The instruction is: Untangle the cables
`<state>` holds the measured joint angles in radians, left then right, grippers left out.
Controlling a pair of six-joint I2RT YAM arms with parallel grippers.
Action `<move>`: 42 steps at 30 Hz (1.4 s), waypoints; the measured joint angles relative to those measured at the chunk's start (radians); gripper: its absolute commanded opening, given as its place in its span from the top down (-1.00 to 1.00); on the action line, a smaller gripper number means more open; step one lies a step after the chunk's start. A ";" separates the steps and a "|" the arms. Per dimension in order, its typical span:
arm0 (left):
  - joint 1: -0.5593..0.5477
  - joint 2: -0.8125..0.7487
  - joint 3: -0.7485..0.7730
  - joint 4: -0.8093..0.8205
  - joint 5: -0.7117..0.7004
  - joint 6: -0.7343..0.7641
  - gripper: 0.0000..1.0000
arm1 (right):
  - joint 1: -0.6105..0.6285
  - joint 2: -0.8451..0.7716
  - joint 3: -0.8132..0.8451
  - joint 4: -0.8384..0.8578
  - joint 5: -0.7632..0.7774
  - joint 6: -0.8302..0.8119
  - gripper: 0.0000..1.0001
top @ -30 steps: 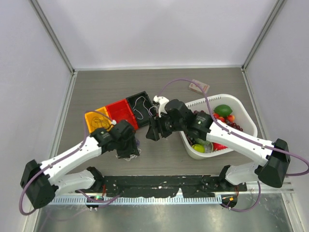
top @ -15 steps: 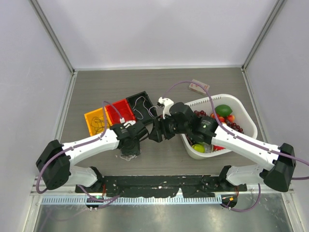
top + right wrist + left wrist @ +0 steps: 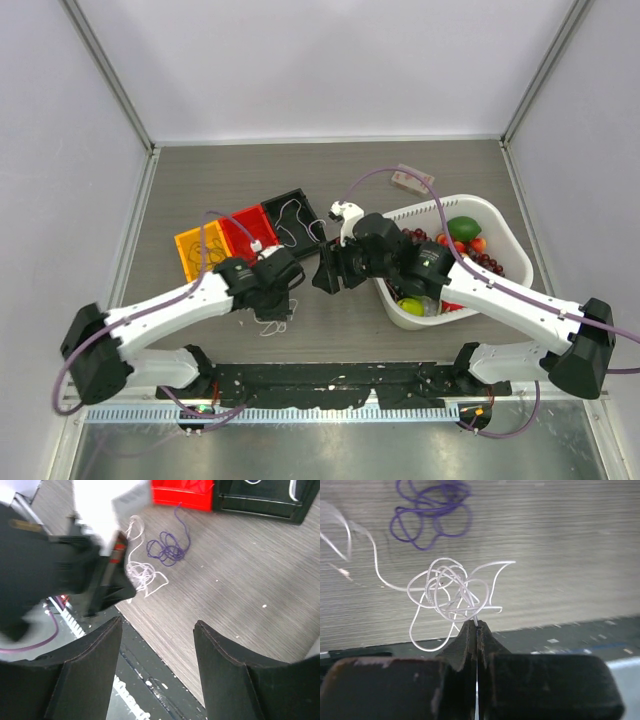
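white cord (image 3: 449,592), looped into a loose tangle, meets the tip of the left gripper (image 3: 477,626) — its jaws are pressed fully together on one strand at the tangle's six o'clock edge in the left wrist view. i cannot tell whether the rest of the tangle rests on the grey wood-grain table (image 3: 200,180) or hangs just above it. a long free end trails away toward ten o'clock.

the purple cord (image 3: 431,515) lies flat in its own small coil at eleven o'clock of the white one, near it but apart. from above, both cords sit at about seven o'clock of the table's middle, close to the near edge.

the right gripper (image 3: 157,630) hovers at one o'clock of them with its jaws spread wide and nothing between them — only table shows in the gap.

at ten o'clock of the table's middle an orange bin (image 3: 185,245), a red bin (image 3: 252,228) and a black bin (image 3: 283,200) stand in a touching row. a white basket (image 3: 505,225) of fruit (image 3: 462,228) sits at three o'clock.
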<state>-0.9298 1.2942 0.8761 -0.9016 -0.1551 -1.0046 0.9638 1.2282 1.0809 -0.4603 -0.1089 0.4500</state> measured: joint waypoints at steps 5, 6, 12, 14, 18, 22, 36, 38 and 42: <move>-0.004 -0.244 0.051 0.042 0.075 -0.018 1.00 | -0.011 -0.017 0.001 -0.030 0.072 -0.032 -0.33; -0.004 -0.275 0.063 0.055 0.087 -0.024 1.00 | -0.018 -0.026 0.001 -0.033 0.080 -0.034 -0.36; -0.004 -0.351 0.136 0.105 0.153 -0.062 1.00 | -0.077 -0.108 -0.017 0.047 -0.076 -0.031 -0.53; -0.004 -0.351 0.147 0.110 0.167 -0.061 1.00 | -0.076 -0.137 -0.034 0.091 -0.137 -0.029 -0.53; -0.004 -0.356 0.156 0.122 0.193 -0.056 1.00 | -0.074 -0.164 -0.046 0.156 -0.236 -0.024 -0.39; -0.004 -0.377 0.156 0.129 0.209 -0.055 1.00 | -0.073 -0.163 -0.054 0.169 -0.246 -0.018 -0.13; -0.004 -0.418 0.156 0.212 0.273 -0.052 1.00 | -0.073 -0.100 -0.089 0.177 -0.233 0.016 0.95; -0.004 -0.418 0.156 0.225 0.280 -0.048 1.00 | -0.073 -0.088 -0.089 0.177 -0.233 0.024 0.99; -0.004 -0.421 0.156 0.210 0.249 -0.040 0.07 | -0.073 -0.089 -0.074 0.158 -0.214 0.028 0.99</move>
<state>-0.9340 0.8730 1.0317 -0.6914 0.0937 -1.0447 0.8906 1.1389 1.0069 -0.3027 -0.3233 0.4778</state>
